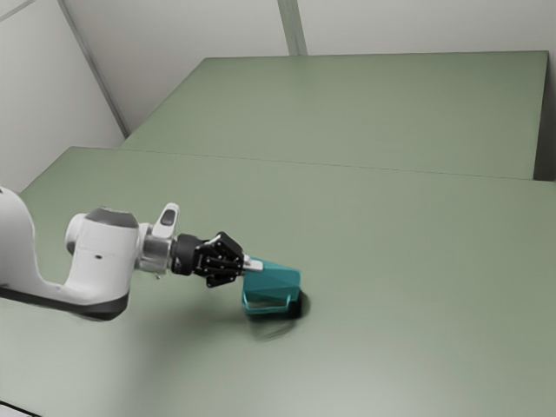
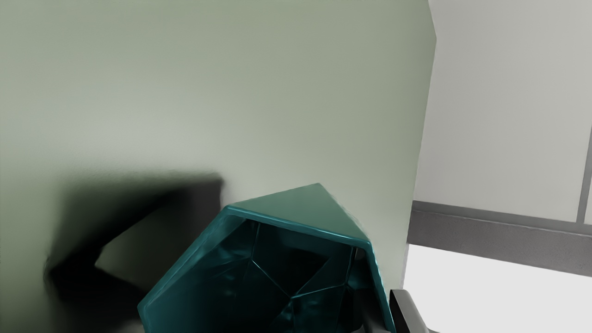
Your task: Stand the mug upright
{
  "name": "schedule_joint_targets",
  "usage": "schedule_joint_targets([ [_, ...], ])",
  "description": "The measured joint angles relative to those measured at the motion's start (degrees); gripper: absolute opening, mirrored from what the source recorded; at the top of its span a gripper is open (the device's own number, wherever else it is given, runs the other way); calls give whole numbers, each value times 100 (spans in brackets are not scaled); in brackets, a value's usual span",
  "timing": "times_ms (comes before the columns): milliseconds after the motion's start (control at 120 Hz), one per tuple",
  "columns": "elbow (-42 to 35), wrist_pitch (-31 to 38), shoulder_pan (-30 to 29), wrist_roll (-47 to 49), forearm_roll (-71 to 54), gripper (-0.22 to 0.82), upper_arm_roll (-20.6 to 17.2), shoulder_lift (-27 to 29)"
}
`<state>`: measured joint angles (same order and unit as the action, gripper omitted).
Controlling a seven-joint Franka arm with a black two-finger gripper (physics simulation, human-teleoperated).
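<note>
The gripper point(image 1: 252, 264) reaches in level from the exterior view's left, its fingertips at the rim of the teal mug point(image 1: 276, 281). The mug lies on its side, its mouth toward the gripper and its handle point(image 1: 268, 308) on the side nearer the exterior camera. In the wrist view I look into the open mouth of the mug point(image 2: 296, 212). There the gripper point(image 2: 388, 311) is shut on the mug's wall, one finger inside and the other outside. Whether the mug touches the table cannot be told.
The green table point(image 1: 408, 261) extends around the mug, with a second green surface point(image 1: 373, 109) behind it. A dark shadow lies beside and below the mug. Pale walls point(image 1: 174, 43) stand beyond the table.
</note>
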<state>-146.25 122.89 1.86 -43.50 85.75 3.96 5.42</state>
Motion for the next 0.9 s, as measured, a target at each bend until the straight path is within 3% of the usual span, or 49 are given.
schedule_joint_targets([
  [75, 252, 85, -1, 76, -422, -18, 4, 125],
  [233, 1285, 159, -95, 579, -2790, -18, 52, 316],
  [550, 2372, 14, -70, 1923, -7159, -18, -220, -44],
  [700, 2450, 27, -32, 2593, -8106, -18, -268, -414],
  [900, 2424, 34, -41, 3410, -8463, -18, -275, -723],
])
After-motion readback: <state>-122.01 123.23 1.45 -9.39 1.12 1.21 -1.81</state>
